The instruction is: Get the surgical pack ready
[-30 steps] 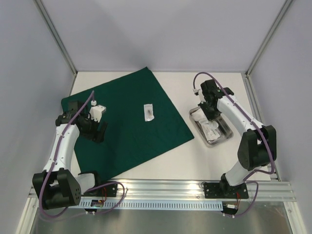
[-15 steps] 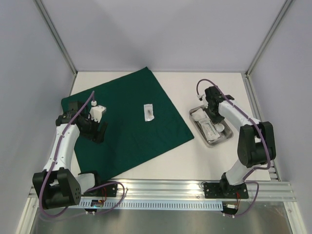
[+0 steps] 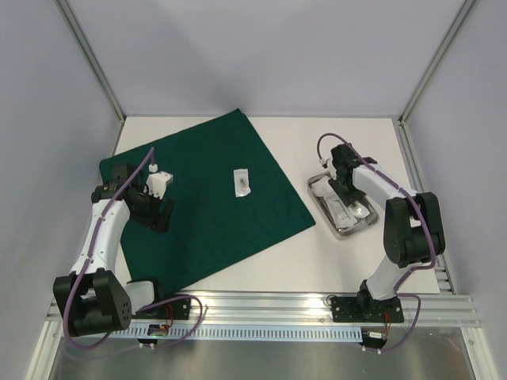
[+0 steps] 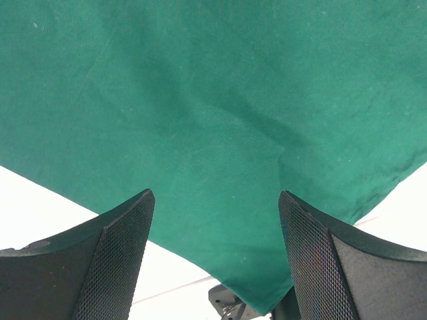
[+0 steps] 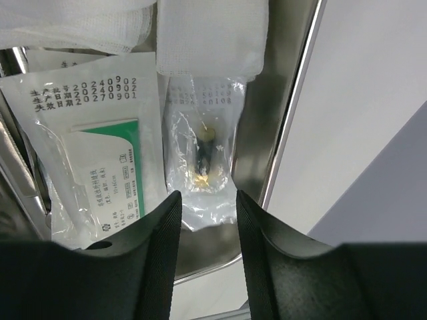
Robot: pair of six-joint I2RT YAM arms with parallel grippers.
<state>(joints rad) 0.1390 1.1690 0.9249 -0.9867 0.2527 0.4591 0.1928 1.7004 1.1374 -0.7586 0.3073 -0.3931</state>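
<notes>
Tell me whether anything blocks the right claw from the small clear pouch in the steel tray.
Nothing visible blocks it. The right claw hangs open directly over the small clear pouch in the steel tray. White gauze overlaps only one end of that pouch; the larger pouch lies beside it.

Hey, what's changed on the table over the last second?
The right gripper swung in and came down toward the steel tray. It now hangs open over a clear pouch, and nothing has been grasped. The left gripper, open above the green cloth, and the small pouch lying on that cloth stayed put.
</notes>
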